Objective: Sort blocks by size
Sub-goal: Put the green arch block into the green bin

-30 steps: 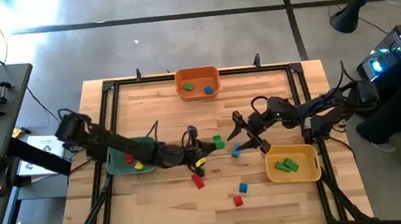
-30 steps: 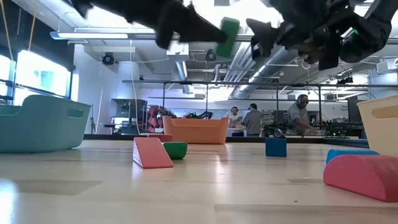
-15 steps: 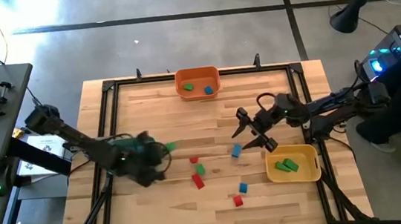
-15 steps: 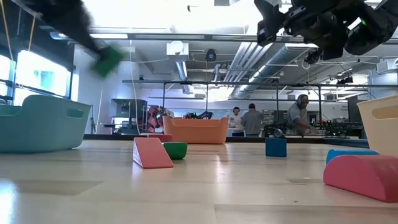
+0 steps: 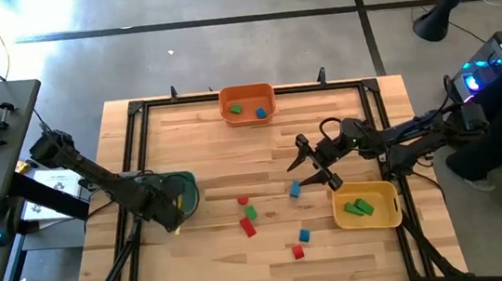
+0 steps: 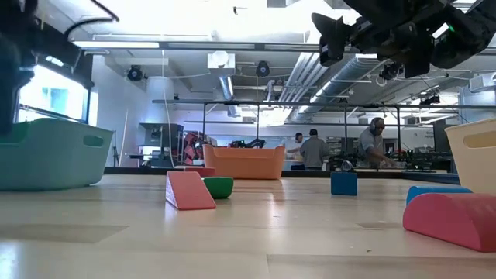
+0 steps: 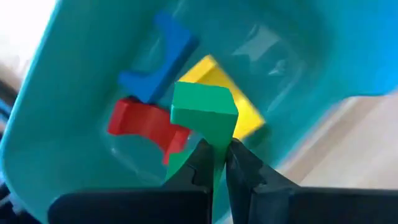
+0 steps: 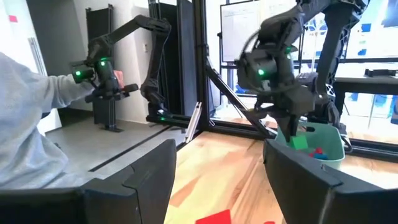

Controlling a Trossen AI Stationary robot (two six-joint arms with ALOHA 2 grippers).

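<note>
The left gripper (image 7: 214, 163) is hovering over the teal bin (image 5: 186, 179), pinching a green block (image 7: 204, 115) above the blue, yellow and red blocks inside, probably ready to drop it. The right gripper (image 5: 312, 164) is waiting partly open and empty, near the yellow bin (image 5: 365, 192) above a blue block (image 5: 294, 188).

Green block (image 7: 205, 118): arch-shaped, pinched upright between the left fingers (image 7: 200, 163), hanging over the teal bin (image 5: 183, 181). Inside that bin: one red block (image 7: 146, 126), one blue block (image 7: 160, 59), one yellow block (image 7: 233, 106), lying close together. Orange bin (image 5: 246, 91): a green block (image 5: 235, 108) and a blue block (image 5: 260, 113). Yellow bin (image 5: 393, 216): two green blocks (image 5: 361, 207). Loose on the desk (image 5: 227, 265): red blocks (image 5: 247, 228), a green one (image 5: 250, 213), two blue blocks (image 5: 295, 188).
</note>
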